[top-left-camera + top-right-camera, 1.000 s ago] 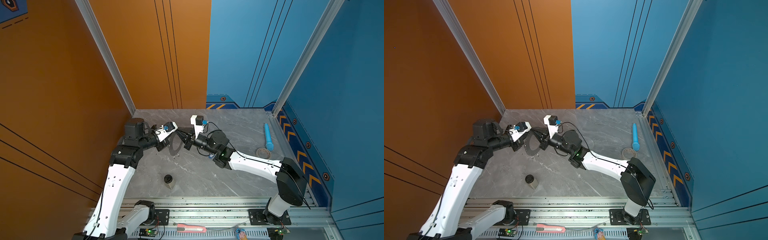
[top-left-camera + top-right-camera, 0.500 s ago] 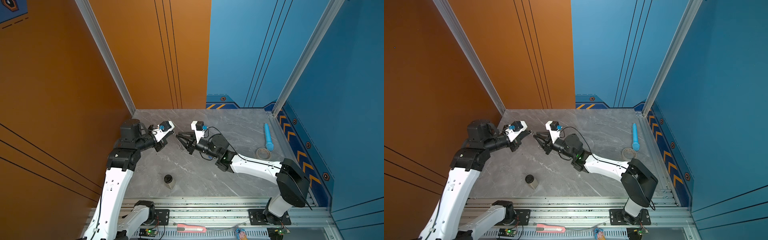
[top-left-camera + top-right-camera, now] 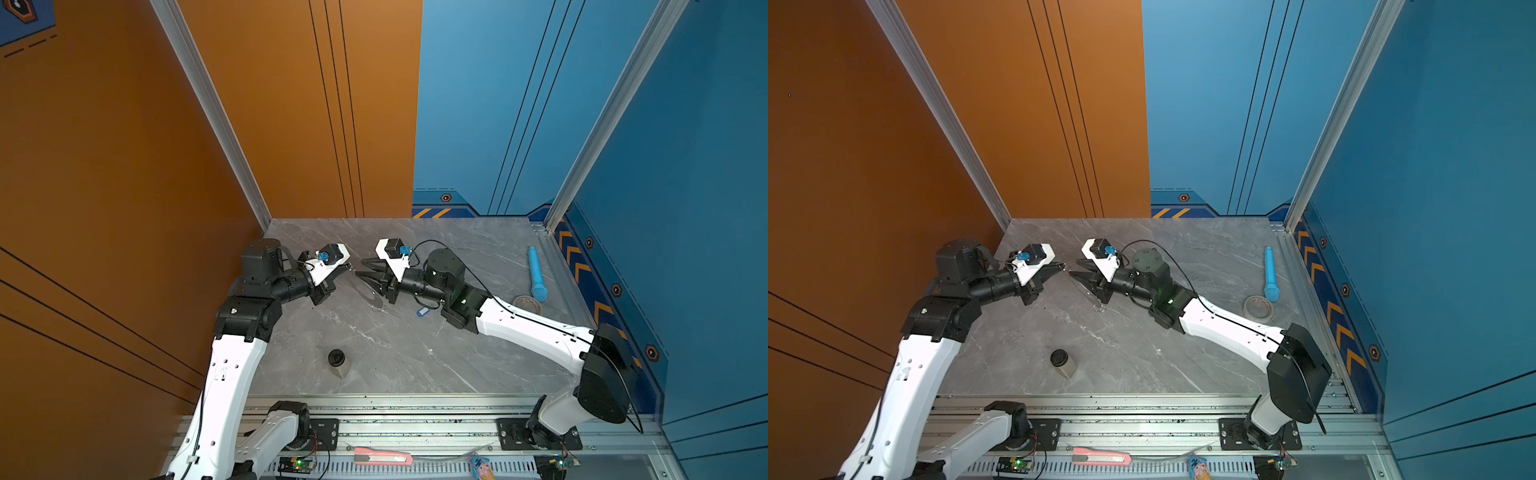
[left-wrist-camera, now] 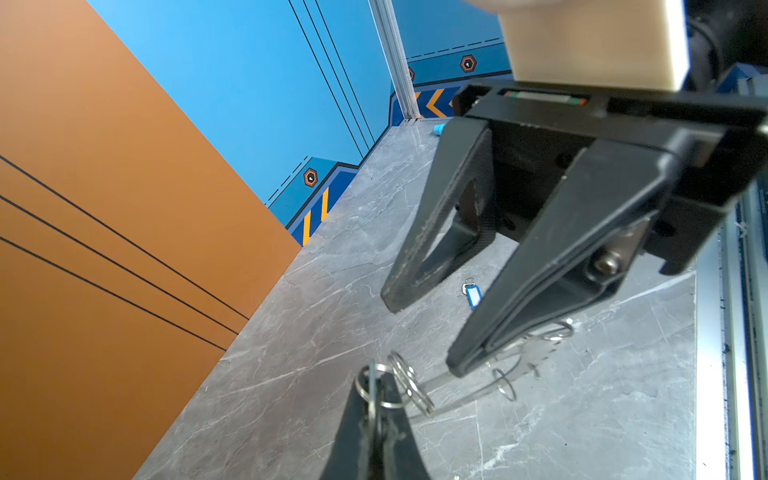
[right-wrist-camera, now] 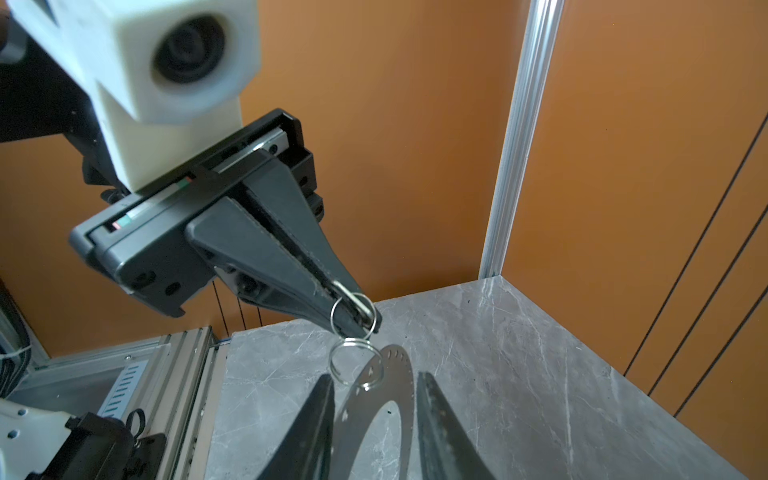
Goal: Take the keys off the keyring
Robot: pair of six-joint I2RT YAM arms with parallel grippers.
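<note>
Pinching one wire loop (image 5: 357,302) (perhaps two), left fingers (image 5: 270,249), right fingers (image 5: 307,428) parted astride one keyring (image 5: 399,374), one blue key (image 4: 473,296) aside.

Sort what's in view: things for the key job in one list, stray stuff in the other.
Job:
keyring
wire loop linked to it, gripped by the shut left pincer
blue key, lying apart from the keyring
right pincer, open

Stray:
blue tube
tape roll
capped jar
pink cutter
</note>
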